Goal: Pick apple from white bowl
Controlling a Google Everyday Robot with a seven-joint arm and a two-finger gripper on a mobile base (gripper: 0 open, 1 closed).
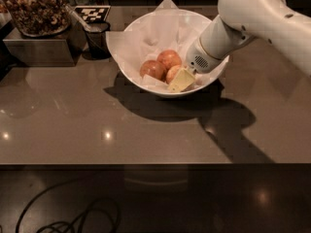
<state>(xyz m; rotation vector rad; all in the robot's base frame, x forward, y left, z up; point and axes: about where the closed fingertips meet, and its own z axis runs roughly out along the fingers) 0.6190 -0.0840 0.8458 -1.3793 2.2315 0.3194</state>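
The white bowl (146,89) stands on the counter at centre back, lined with crinkled white paper whose corners stick up past the rim. Three reddish apples lie in it: one on the left (152,69), one behind (168,58), and one on the right (173,73). My gripper (181,80) reaches down into the bowl from the right. Its pale yellow tip rests against the right apple, partly covering it. My white arm (252,13) comes in from the upper right.
A small dark cup (97,38) stands just left of the bowl. Behind it is a checkered tag (92,13). A glass jar of snacks (36,8) sits on a metal box (36,50) at back left. The counter's front edge (146,163) runs across; cables (73,217) lie below.
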